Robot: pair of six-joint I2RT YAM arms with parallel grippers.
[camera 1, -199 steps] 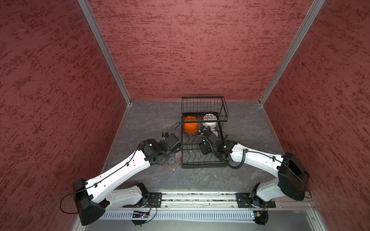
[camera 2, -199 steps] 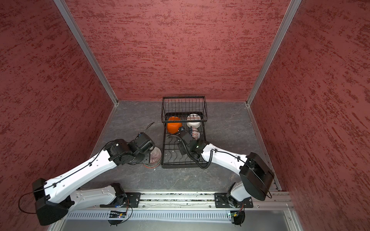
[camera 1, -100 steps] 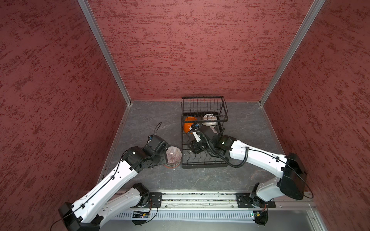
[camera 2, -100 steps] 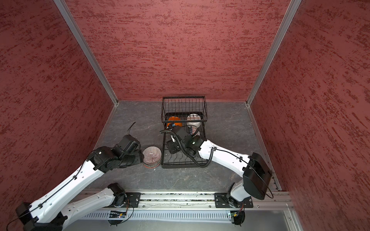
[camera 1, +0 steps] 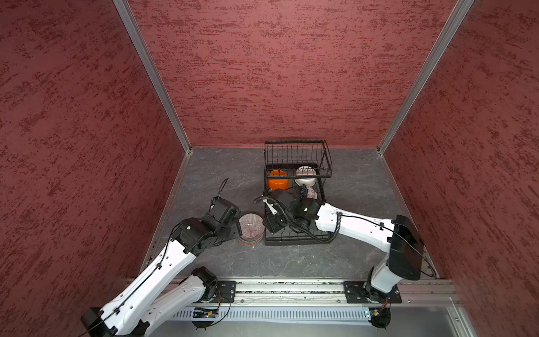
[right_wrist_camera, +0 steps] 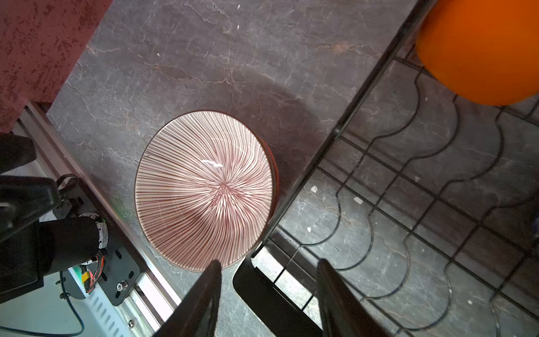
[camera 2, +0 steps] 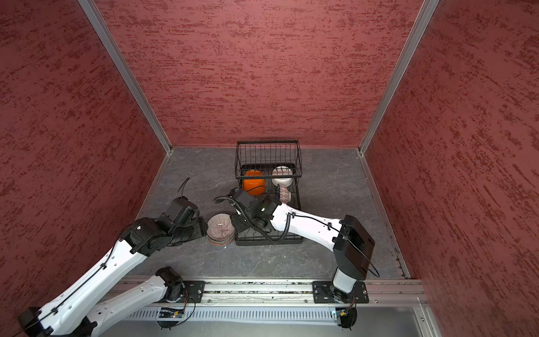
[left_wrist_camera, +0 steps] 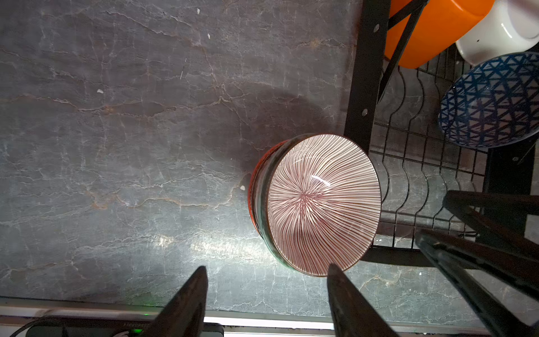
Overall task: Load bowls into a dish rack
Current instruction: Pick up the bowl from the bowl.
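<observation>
The left gripper (left_wrist_camera: 266, 271) stands spread and empty beside one stack of bowls (camera 1: 251, 229) on the grey, veined table (camera 1: 218, 175). A glossy red-striped bowl (right_wrist_camera: 204, 189) tops the stack, with two rims showing beneath and the rest hidden. Just right of it, the black wire dish rack (camera 1: 294, 240) holds three: an orange bowl (camera 1: 278, 182), a white bowl (camera 1: 305, 178) and a blue-latticed bowl (left_wrist_camera: 493, 102) that the right arm half hides from above. The right gripper (right_wrist_camera: 268, 262), jaws apart and empty, hovers over the rack's near corner.

Racked bowls (camera 1: 278, 183): three. Stacked bowls (camera 1: 251, 227): three visible. Dish rack (camera 1: 280, 242): one.
</observation>
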